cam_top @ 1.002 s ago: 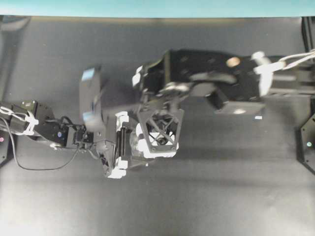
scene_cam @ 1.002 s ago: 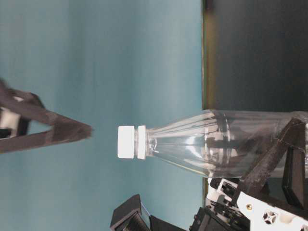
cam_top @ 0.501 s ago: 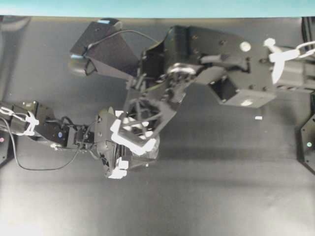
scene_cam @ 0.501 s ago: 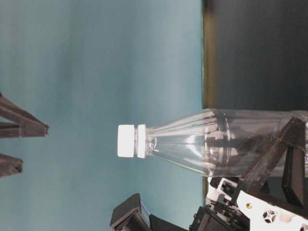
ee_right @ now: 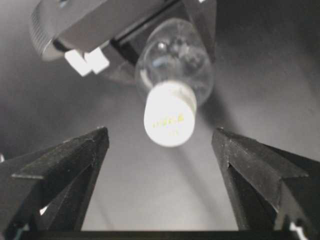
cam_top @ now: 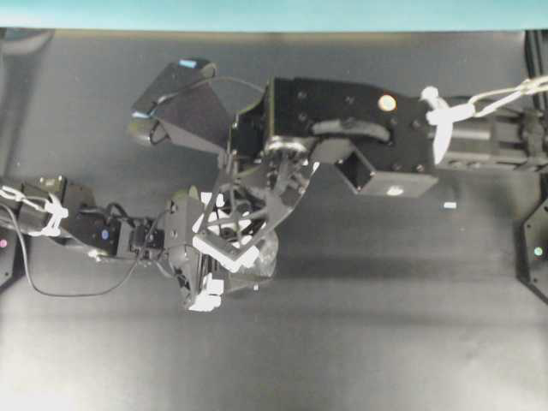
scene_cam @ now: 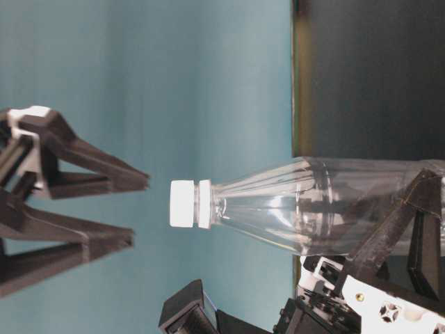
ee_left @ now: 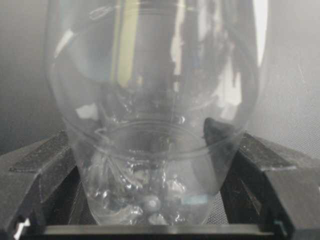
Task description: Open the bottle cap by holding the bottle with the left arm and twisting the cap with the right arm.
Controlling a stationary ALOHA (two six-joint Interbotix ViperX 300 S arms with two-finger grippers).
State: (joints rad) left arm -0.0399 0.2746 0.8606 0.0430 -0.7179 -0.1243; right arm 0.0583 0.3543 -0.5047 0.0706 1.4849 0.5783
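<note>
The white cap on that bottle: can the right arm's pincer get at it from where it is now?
Probably yes. The right pincer stands wide open with the white cap lined up between its fingers, and nothing sits between them. The left pincer grips only the bottle low down.

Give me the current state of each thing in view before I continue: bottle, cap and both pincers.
bottle: upright, clear, gripped at its lower body
bottle cap: on the neck, untouched
left pincer: shut on the bottle, one finger on each side
right pincer: open, fingers apart, above the cap with a gap
</note>
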